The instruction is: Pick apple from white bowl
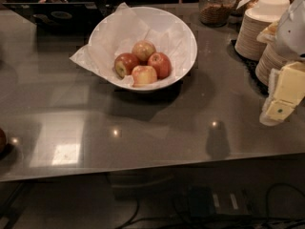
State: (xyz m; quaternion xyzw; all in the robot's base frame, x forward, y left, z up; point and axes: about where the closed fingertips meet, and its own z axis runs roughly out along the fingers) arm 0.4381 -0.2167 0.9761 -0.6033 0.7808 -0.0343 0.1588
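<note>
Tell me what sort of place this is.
Probably a self-serve snack or cafe counter: a wide round white bowl lined with crumpled paper holds red-yellow apples, stacks of beige disposable plates stand right of it, and a glass jar of dry food sits behind. The pale gripper hangs at the right edge.

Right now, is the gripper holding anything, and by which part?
Nothing. The gripper hangs at the right edge, apart from the white bowl; the apples lie inside it.

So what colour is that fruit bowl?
The fruit bowl is white, camera view; gripper at right edge.
</note>
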